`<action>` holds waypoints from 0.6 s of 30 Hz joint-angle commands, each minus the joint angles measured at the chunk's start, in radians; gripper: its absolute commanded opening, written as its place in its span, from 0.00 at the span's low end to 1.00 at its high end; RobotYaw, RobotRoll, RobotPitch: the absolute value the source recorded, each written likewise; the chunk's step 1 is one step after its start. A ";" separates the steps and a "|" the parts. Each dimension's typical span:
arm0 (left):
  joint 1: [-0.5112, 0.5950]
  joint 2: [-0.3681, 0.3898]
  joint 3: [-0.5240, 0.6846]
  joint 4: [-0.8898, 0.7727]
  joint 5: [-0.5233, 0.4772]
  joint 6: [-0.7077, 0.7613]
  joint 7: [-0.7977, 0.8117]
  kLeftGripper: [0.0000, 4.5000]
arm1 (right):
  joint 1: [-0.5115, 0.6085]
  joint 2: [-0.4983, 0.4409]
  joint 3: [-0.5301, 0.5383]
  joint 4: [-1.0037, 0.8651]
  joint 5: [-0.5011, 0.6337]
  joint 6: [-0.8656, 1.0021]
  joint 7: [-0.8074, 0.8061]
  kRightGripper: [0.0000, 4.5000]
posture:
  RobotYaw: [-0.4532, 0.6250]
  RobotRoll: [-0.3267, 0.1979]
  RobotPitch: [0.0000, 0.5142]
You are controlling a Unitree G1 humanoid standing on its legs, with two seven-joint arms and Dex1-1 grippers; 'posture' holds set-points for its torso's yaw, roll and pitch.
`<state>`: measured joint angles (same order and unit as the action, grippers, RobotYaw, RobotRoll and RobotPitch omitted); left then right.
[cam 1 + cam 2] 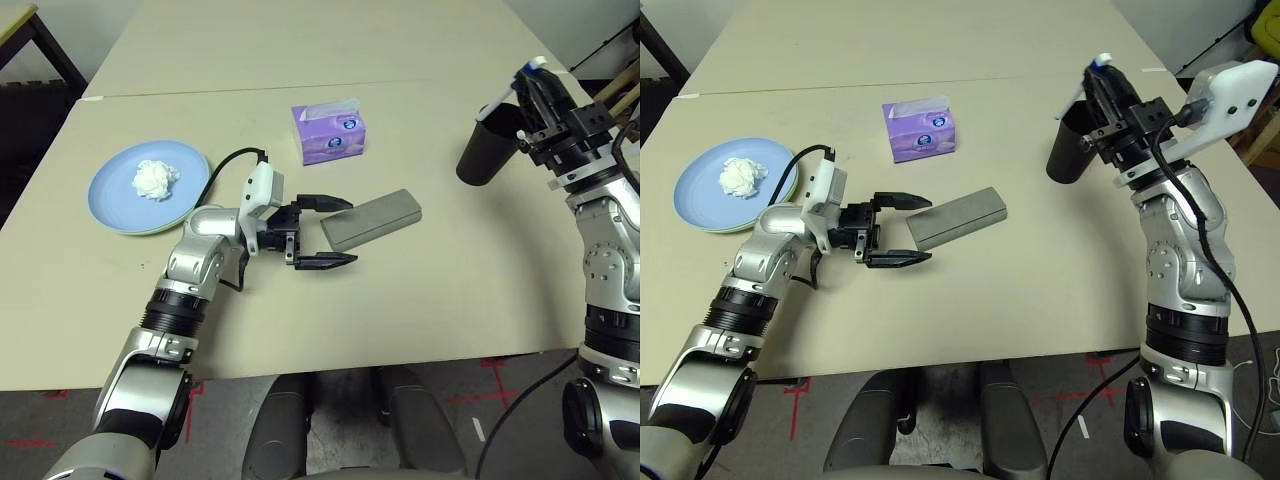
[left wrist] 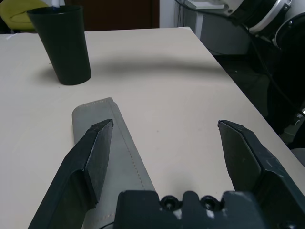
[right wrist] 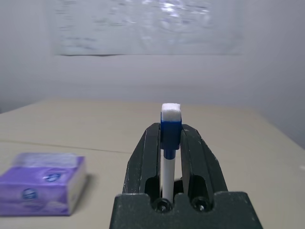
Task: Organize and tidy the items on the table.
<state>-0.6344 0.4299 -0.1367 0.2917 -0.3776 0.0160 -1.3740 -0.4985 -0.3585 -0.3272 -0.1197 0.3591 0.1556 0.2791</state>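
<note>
On the beige table (image 1: 450, 300), my left gripper (image 1: 340, 232) is open and lies low at the near end of the grey glasses case (image 1: 372, 219). One finger (image 2: 95, 148) is over the case's edge. My right gripper (image 1: 535, 92) is shut on the blue-and-white marker (image 3: 170, 143), which it holds upright above the black cup (image 1: 487, 145) at the right. At the left, a crumpled white tissue wad (image 1: 156, 179) rests on the light blue plate (image 1: 120, 200). That plate sits on a pale green plate whose rim (image 1: 718, 230) peeks out beneath.
A purple tissue box (image 1: 329, 133) stands behind the glasses case, near the seam between two tabletops. A dark chair frame (image 1: 40, 45) is off the far left corner. Open tabletop lies between the case and the cup.
</note>
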 commanded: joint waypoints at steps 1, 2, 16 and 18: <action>-0.003 -0.005 -0.010 0.008 0.011 -0.010 -0.011 1.00 | 0.001 0.019 0.008 -0.021 -0.028 -0.027 -0.048 0.09 | 0.40 0.62 0.36; -0.003 -0.006 -0.010 0.009 0.012 -0.010 -0.010 1.00 | -0.004 0.022 0.015 -0.017 -0.035 -0.029 -0.054 0.09 | 0.40 0.62 0.36; 0.001 0.001 -0.008 0.003 0.012 -0.008 -0.009 1.00 | -0.007 0.024 0.034 0.005 -0.062 0.084 -0.142 0.33 | 0.41 0.62 0.35; 0.002 0.000 -0.008 0.002 0.012 -0.008 -0.009 1.00 | -0.005 0.028 0.031 -0.002 -0.061 0.095 -0.153 0.48 | 0.41 0.62 0.35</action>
<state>-0.6378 0.4287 -0.1367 0.2921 -0.3772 0.0114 -1.3744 -0.5188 -0.3305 -0.2942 -0.1151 0.3052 0.2337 0.1389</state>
